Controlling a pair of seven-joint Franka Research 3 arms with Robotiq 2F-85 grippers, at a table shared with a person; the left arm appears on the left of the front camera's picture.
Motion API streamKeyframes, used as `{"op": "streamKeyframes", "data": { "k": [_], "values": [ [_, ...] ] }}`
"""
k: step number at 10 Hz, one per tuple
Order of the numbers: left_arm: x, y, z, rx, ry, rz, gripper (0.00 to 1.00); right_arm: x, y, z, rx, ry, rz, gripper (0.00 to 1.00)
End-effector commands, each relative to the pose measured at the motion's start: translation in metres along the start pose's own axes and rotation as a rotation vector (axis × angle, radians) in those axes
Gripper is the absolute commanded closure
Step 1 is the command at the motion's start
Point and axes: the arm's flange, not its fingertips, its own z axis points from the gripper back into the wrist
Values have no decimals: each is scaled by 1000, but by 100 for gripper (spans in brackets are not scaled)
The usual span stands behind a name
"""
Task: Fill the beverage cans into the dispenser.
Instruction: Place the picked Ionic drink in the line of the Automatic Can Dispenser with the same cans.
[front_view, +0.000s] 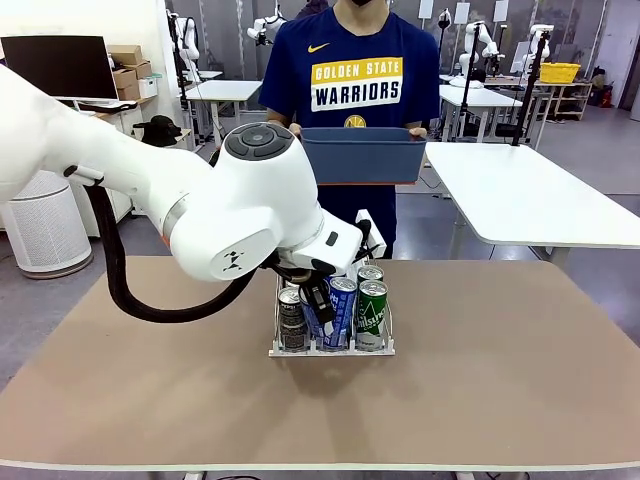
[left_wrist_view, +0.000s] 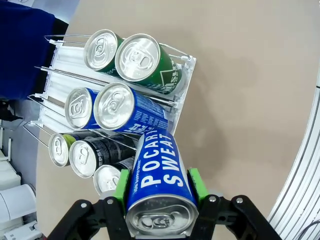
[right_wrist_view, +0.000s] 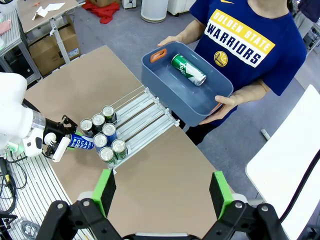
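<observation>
Left wrist view: my left gripper clamps a blue aluminium drink can, long axis toward twelve o'clock; the white three-lane dispenser lies at eleven (right gripper gapes empty).

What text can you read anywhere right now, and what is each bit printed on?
"POCARI SWEAT": on the held can, blue, clamped in the left gripper.
"GOLDEN STATE WARRIORS": on the person's shirt.
Green cans in the dispenser: white lettering, cut off by the rack wall, not readable.
Racked blue cans: white print too steeply angled to read.
Dark cans: print partly readable as "PEPSI".
</observation>
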Motion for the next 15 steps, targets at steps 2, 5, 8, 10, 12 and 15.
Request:
{"op": "streamKeyframes", "data": {
  "k": [2, 5, 8, 10, 12, 15],
  "values": [
    [14, 8, -6, 27, -44, 5, 42, 0, 1, 0, 8, 1, 0, 0],
    [17, 11, -7, -2, -61, -10, 42, 0, 1, 0, 8, 1, 0, 0],
    [25, 14, -14, -25, -98, -17, 42, 0, 1, 0, 8, 1, 0, 0],
    [31, 21, -23, -17, -120, -9, 42, 0, 1, 0, 8, 1, 0, 0],
    [30, 28, -31, -9, -108, -11, 42, 0, 1, 0, 8, 1, 0, 0],
    [27, 38, -39, 8, -72, 3, 42, 0, 1, 0, 8, 1, 0, 0]
  ]
}}
